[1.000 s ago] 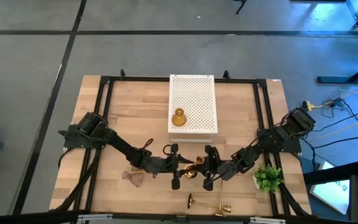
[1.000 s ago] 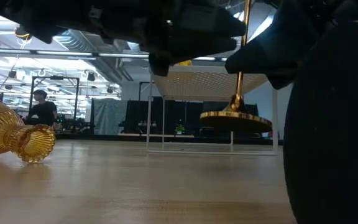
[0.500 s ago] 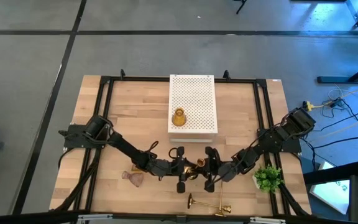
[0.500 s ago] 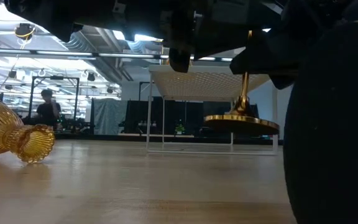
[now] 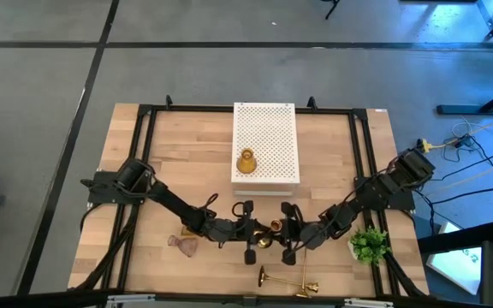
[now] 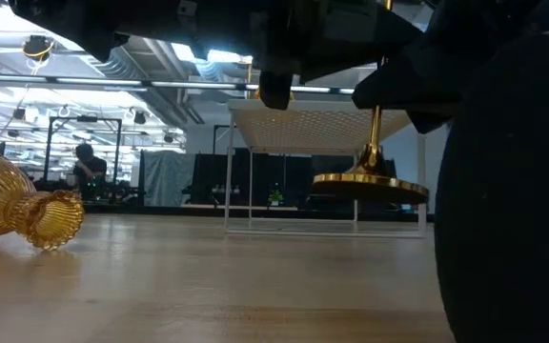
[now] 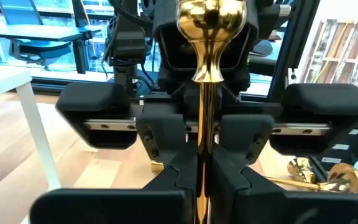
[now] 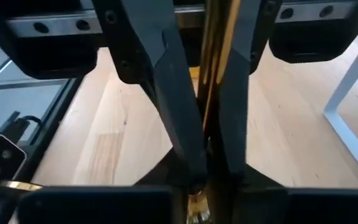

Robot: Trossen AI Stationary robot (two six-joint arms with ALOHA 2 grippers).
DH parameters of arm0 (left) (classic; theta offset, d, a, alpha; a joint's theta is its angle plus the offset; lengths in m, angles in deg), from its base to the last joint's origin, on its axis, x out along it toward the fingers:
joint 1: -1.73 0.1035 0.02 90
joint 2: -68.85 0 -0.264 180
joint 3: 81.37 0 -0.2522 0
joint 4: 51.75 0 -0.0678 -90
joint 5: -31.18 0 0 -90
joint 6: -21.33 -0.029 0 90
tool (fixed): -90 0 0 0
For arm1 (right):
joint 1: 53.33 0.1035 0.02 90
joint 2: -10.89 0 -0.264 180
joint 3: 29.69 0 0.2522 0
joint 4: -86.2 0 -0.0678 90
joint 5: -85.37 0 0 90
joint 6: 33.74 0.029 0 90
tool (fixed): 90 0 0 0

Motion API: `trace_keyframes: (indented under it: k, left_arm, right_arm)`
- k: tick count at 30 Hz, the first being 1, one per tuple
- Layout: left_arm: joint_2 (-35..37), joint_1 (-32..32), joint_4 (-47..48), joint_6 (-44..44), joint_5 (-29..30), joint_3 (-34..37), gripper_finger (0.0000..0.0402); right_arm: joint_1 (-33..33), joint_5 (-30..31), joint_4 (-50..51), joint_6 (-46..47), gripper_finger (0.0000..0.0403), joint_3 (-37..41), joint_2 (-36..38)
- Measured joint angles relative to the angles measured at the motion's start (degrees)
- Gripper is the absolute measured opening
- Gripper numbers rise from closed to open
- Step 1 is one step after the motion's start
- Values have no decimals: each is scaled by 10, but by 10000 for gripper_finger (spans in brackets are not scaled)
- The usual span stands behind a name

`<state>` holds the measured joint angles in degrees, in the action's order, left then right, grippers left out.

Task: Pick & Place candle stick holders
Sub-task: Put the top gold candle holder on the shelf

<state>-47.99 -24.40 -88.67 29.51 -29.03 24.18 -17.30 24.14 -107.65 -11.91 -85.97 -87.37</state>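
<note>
From above, the white perforated box serves as landmark: one squat amber glass holder already stands on its near end, which suggests the box is where holders are meant to go. Just in front of the box, the left gripper and right gripper face each other across a slim shiny brass candlestick, apparently a handover. Further in front of the box, two more brass candlesticks lie flat, and a pinkish glass goblet holder lies off toward the left arm.

At table height, the brass candlestick's round base hangs clear of the wood in front of the box, carried stem-up; a ribbed amber glass holder lies on its side.

The left wrist camera shows the left gripper's fingers clenched on the brass stem, cup end up.

The right wrist camera shows the right gripper's fingers flanking the same stem; I cannot tell whether they grip or have loosened.
</note>
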Motion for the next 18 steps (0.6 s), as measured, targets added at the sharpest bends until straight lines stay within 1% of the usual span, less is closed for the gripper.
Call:
trace_keyframes:
  k: [4, 8, 10, 12, 15, 18]
  left_arm:
    - [28, -26, 26, -9, 24, 1, 12]
    - [80, -59, 72, -32, 103, 1, 12]
    - [101, -72, 78, -49, 126, 1, 12]
    - [125, -83, 79, -75, 138, 1, 12]
    - [168, -90, 91, -126, 140, 1, 11]
    - [223, -80, 124, -169, 141, 1, 11]
  right_arm:
    - [13, 2, -8, -13, 100, 0, 0]
    - [22, 10, -19, -22, 136, 0, 1]
    - [29, 5, -19, -38, 146, 0, 6]
    - [34, -17, -19, -60, 151, 0, 15]
    - [34, -55, -19, -82, 154, 0, 31]
    - [33, -114, -17, -118, 154, 0, 55]
